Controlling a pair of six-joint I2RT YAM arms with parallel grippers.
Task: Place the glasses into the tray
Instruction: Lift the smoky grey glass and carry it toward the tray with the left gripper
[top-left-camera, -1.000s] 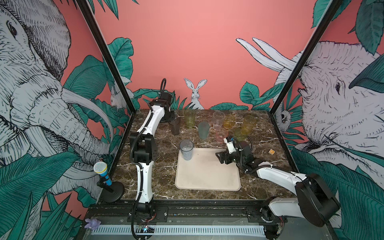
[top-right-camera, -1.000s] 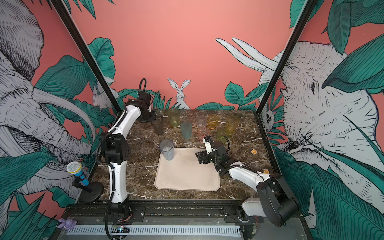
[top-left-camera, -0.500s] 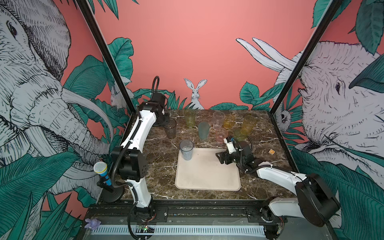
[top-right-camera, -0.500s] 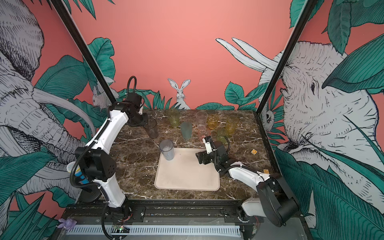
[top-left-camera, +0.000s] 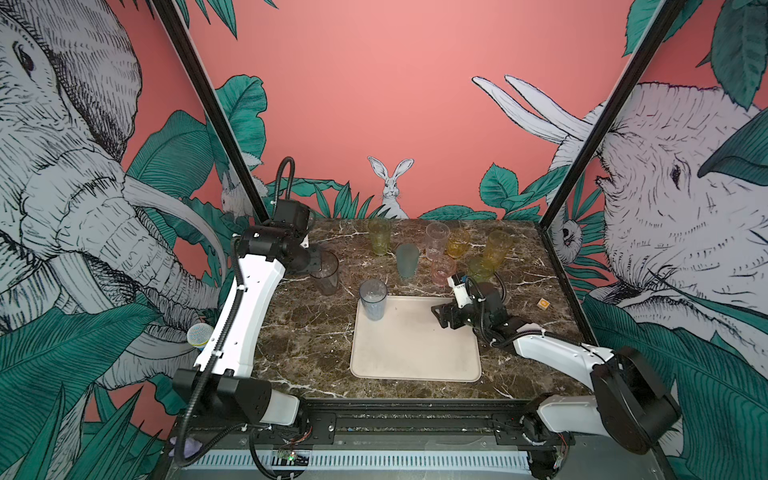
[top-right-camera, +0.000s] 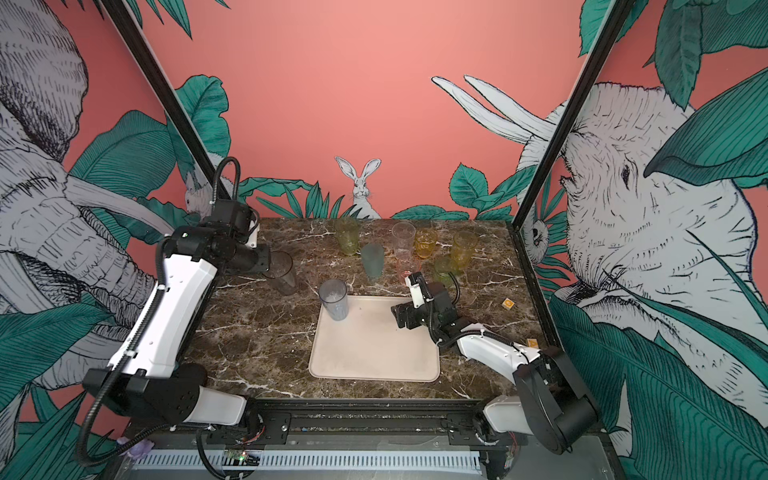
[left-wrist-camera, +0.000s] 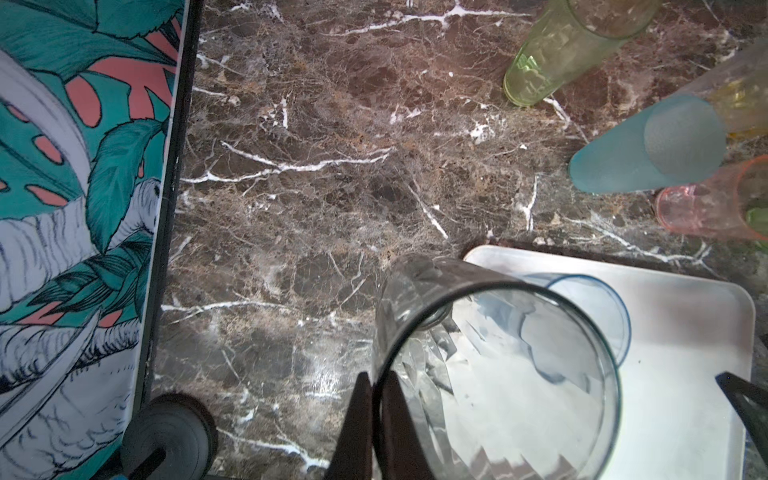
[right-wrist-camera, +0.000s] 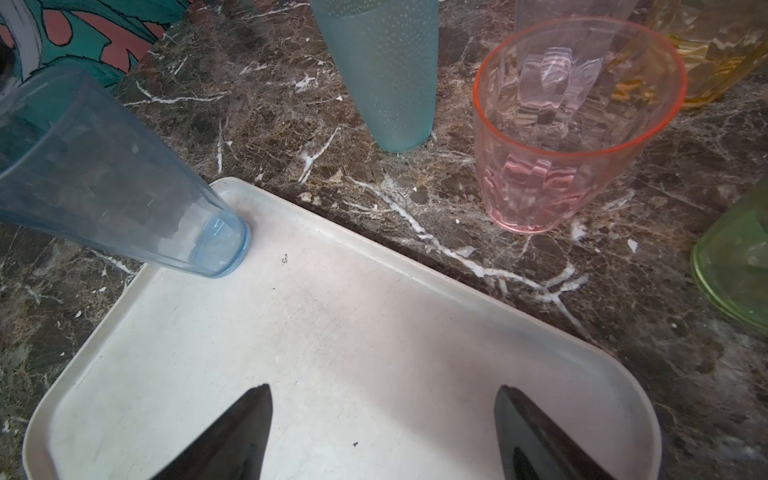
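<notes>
- Left gripper (left-wrist-camera: 371, 401): clamped on the rim of the smoky glass (left-wrist-camera: 498, 374), one finger inside the wall, one outside.
- Same gripper in both top views (top-left-camera: 316, 261) (top-right-camera: 266, 262): over the far left of the table (top-left-camera: 307, 340).
- Smoky glass (top-left-camera: 327, 274): upright, left of the tray (top-left-camera: 415, 349) and apart from it; cannot tell whether the base touches the table.
- Right gripper (right-wrist-camera: 384, 388): jaws wide apart, nothing between them, above the far right part of the tray (right-wrist-camera: 332, 353).
- Tray: flat on the table, front middle.
- Grey-blue glass (top-left-camera: 373, 300) (right-wrist-camera: 104, 187): upright in the tray's far left corner, the only glass inside.
- Teal glass (top-left-camera: 406, 261), short pink glass (top-left-camera: 442, 271), short green glass (top-left-camera: 480, 268): on the table just beyond the tray's far edge.
- Tall green glass (top-left-camera: 379, 237), tall clear glass (top-left-camera: 436, 242), short amber glass (top-left-camera: 458, 244), tall yellow glass (top-left-camera: 497, 249): further back, near the wall.
- Small orange block (top-left-camera: 543, 304): on the table right of the tray, well apart.
</notes>
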